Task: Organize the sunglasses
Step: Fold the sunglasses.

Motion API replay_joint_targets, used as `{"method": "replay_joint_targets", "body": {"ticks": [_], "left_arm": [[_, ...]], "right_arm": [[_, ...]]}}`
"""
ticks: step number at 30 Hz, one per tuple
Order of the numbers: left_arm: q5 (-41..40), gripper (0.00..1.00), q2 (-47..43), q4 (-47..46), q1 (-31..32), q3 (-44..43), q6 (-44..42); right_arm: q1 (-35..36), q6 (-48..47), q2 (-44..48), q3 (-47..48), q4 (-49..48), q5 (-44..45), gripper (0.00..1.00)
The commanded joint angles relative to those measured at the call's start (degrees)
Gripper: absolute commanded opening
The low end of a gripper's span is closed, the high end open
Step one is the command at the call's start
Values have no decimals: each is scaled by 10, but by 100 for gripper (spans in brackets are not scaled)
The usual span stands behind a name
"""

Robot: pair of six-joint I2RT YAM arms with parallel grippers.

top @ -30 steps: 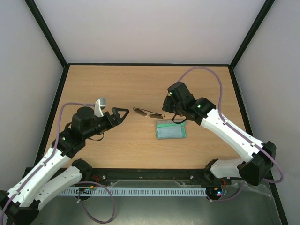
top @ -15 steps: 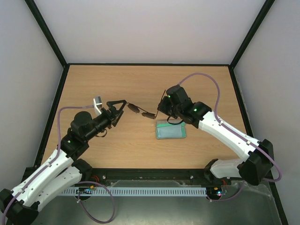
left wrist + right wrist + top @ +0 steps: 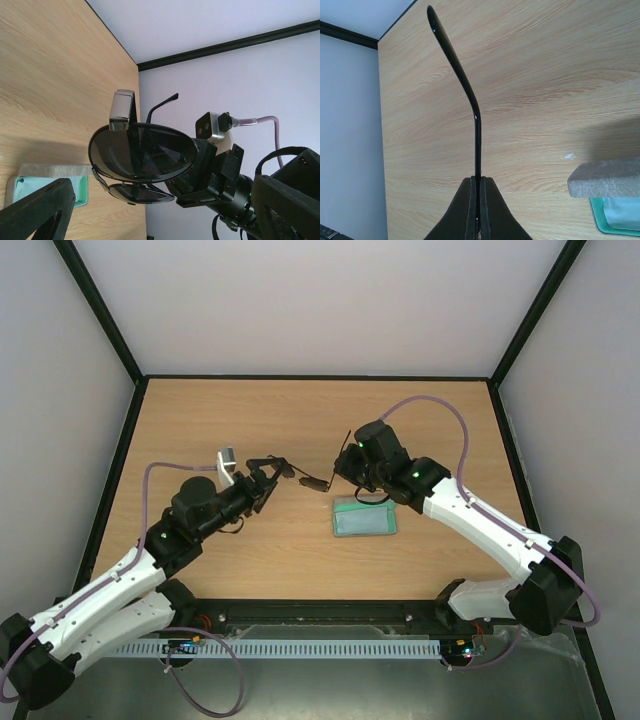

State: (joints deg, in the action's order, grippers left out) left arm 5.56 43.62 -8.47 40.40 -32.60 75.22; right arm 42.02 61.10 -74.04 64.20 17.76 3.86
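One pair of sunglasses [image 3: 142,152]: two round glossy dark lenses, thin dark wire frame, slim curved temples. I see it held above the wood-grain counter [image 3: 250,420], long axis running between my two hands. The lenses point toward the left hand [image 3: 268,472], whose fingers stand wide apart. The right hand [image 3: 477,184] is pinched tight on one temple. One grey felt case [image 3: 605,177], with one light blue cloth [image 3: 365,515] inside.
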Motion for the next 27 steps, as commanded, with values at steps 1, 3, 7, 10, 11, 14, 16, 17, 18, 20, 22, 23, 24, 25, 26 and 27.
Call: {"method": "replay_joint_targets", "body": {"ticks": [1,3,7,10,11,14,16,17,18,20,22,23,24,25,26,27], "left_arm": [[-32,99,11,-26,16,-9,-22],[-33,99,23,-25,19,-17,-32],[-37,99,43,-12,23,-27,-51],[-47,99,41,-17,23,-19,-56],[-50,99,41,-19,23,-17,-57],[-56,99,37,-42,24,-6,-59],[-57,99,38,-56,24,-1,-59],[-58,99,39,-65,24,0,-59],[-57,99,41,-70,24,1,-58],[-54,99,47,-77,23,1,-58],[-51,99,52,-79,23,-1,-58],[-50,99,54,-79,24,0,-59],[-50,99,54,-79,24,0,-59],[-49,99,54,-80,24,0,-59],[-49,99,54,-80,23,1,-59],[-49,99,55,-80,24,1,-59]], "right_arm": [[4,3,-4,-3,5,1,1],[5,2,-7,-2,5,-1,1],[8,0,-8,2,4,-2,1],[11,-5,-12,11,10,-4,1],[12,-5,-13,12,12,-4,1],[18,-5,-15,12,12,-3,1],[21,-5,-15,11,12,-1,1],[23,-4,-15,10,13,0,1],[24,-4,-15,9,12,0,1],[26,-2,-15,7,10,2,1],[26,-2,-14,6,8,2,1],[27,-2,-15,7,7,2,1],[27,-2,-15,8,9,3,1],[27,-3,-15,9,9,3,1],[27,-2,-14,10,10,4,1],[27,-2,-14,10,10,5,1]]}}
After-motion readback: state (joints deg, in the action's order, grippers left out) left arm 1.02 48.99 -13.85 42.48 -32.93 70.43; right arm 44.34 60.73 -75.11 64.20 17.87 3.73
